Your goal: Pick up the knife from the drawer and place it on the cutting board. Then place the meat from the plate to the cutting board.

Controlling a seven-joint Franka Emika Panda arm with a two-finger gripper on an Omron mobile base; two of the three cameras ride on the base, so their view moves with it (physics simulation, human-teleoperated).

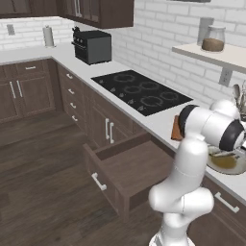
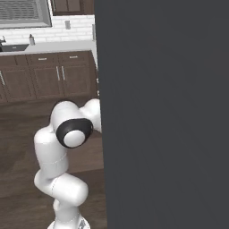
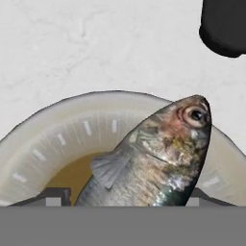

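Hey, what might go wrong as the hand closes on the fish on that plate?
The fish lies with its head over the plate's rim, so a squeeze could skid it onto the counter. The open drawer juts out beside the robot's base, so a low swing could clip it.

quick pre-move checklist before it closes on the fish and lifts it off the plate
1. Meat centred in front of the tool: ok, the hand view looks straight down its body between the two tips.
2. Meat on the plate: ok, head over the far rim, body across the olive centre.
3. Tool closed on the meat: cannot tell, the fingertips barely show beside the body.
4. Cutting board free for the drop: cannot tell, the arm hides most of it.
5. Knife already on the board: cannot tell.
6. Drawer state: open, its inside looks bare; ok.
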